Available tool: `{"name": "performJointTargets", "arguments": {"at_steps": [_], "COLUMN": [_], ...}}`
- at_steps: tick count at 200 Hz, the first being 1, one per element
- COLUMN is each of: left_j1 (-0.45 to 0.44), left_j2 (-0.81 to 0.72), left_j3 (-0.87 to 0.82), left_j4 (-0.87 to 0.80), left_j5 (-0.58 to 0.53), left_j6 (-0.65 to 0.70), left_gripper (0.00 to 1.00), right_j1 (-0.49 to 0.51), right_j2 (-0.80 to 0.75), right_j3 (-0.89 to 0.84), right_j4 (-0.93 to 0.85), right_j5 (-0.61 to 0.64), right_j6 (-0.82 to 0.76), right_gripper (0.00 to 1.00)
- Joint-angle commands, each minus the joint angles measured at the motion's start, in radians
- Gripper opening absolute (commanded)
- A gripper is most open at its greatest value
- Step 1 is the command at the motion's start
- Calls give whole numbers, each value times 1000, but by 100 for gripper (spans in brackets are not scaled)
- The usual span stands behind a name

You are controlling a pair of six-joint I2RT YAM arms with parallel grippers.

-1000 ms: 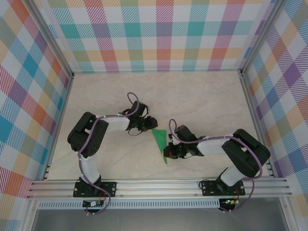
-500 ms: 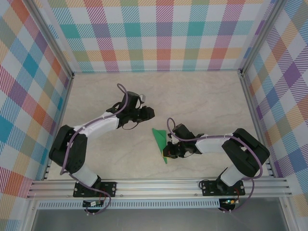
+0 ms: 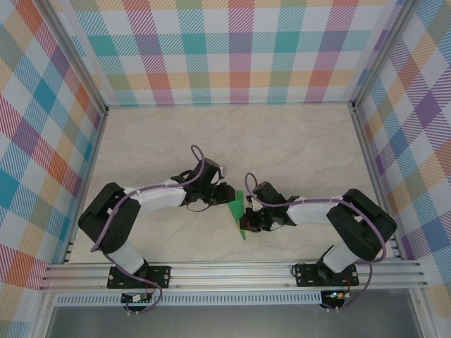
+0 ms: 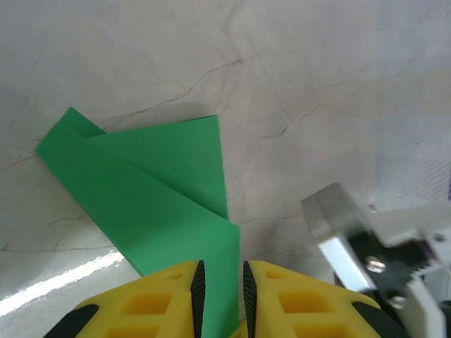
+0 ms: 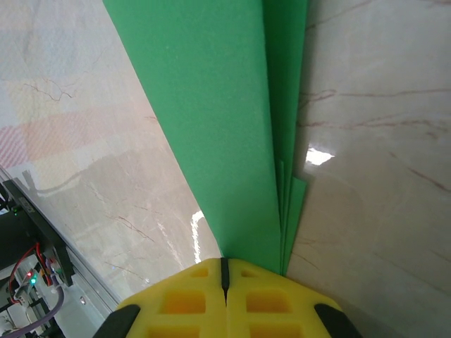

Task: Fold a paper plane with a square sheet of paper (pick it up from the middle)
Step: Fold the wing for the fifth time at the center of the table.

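Note:
The square sheet of paper (image 3: 237, 210) is folded into a narrow pointed green shape lying on the marble table between the two arms. My left gripper (image 3: 229, 193) reaches it from the left. In the left wrist view, an edge of the green paper (image 4: 155, 183) runs into the narrow gap between the yellow fingers of my left gripper (image 4: 220, 296), which stand slightly apart. My right gripper (image 3: 246, 220) is shut, with its tips on the paper's near part. In the right wrist view, the layered green folds (image 5: 218, 105) emerge from under the joined tips of my right gripper (image 5: 225, 271).
Checked walls enclose the table on three sides, and an aluminium rail (image 3: 232, 273) runs along the near edge. The right arm's metal and white hardware (image 4: 352, 239) sits close beside my left fingers. Bare marble (image 3: 282, 141) stretches behind the arms.
The left arm swung out toward the back left, then came back to the paper's left edge, its jaws narrowing. The right gripper and the paper stayed in place.

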Motion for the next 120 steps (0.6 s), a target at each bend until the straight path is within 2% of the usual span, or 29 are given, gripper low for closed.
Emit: {"name": "performJointTargets", "arguments": {"at_steps": [1, 38, 89, 120], "left_j1": [-13, -20, -37, -43], "left_j2": [57, 125, 181, 204], "left_j3": [44, 58, 68, 59], "left_j4": [33, 34, -63, -78], "left_j5": [23, 25, -76, -88], "left_j6": [23, 27, 78, 82], "left_gripper": [24, 23, 23, 22], "right_j1": [5, 6, 6, 5], "right_j2": [3, -6, -81, -67], "right_j3": [-47, -55, -23, 22], "right_j4": [-123, -118, -96, -56], "right_j5": [64, 56, -2, -38], "right_j6": [1, 4, 10, 22], "right_gripper": [3, 4, 8, 8]}}
